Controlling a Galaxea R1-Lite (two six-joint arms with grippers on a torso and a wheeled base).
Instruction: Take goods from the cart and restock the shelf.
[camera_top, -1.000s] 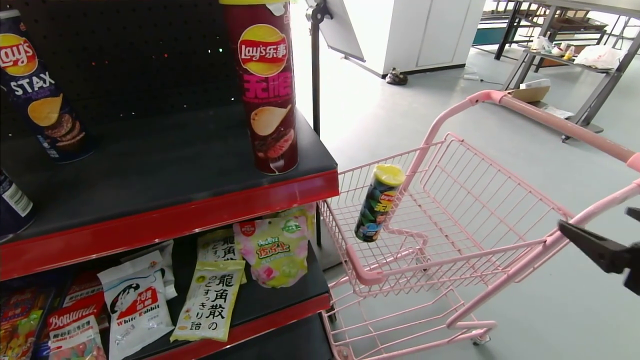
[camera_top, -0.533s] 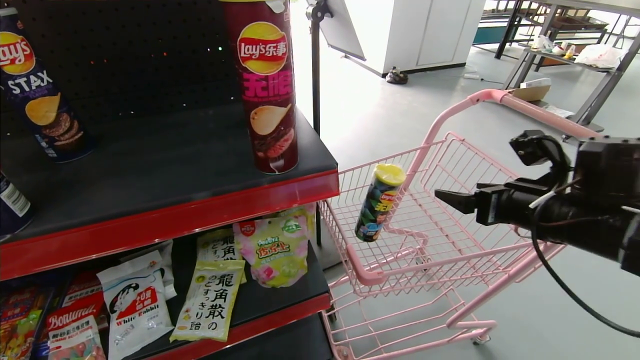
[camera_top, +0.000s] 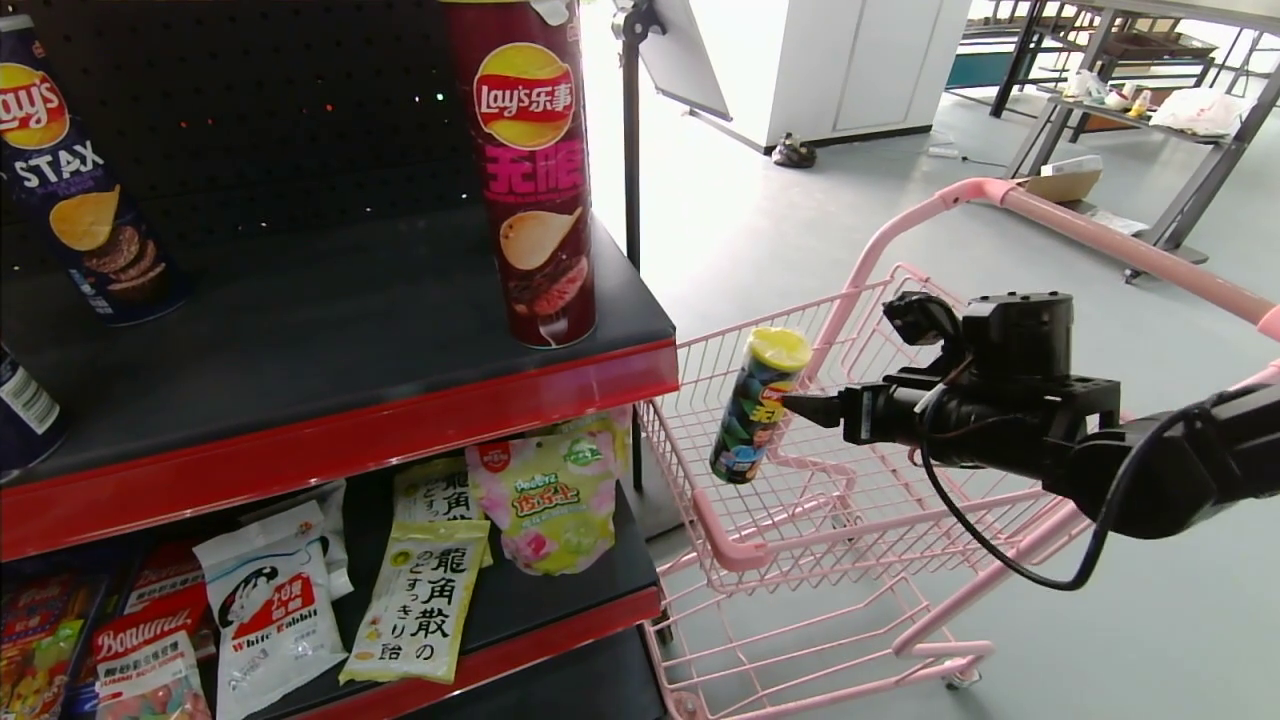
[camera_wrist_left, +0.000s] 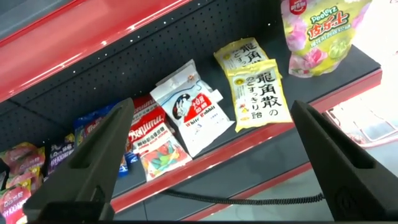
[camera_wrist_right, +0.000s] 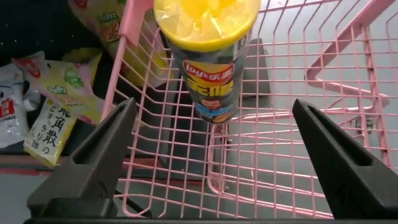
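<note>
Inside pink cart (camera_top: 1100, 238), tilted dark chip can (camera_top: 755, 410), yellow lid (camera_top: 779, 349)

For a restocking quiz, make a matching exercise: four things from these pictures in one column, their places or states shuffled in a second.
1 yellow-lidded can
2 maroon can
3 front yellow bag
4 right gripper

A upper shelf
B open
C pink cart
D lower shelf

Pairs: 1-C, 2-A, 3-D, 4-B.
</note>
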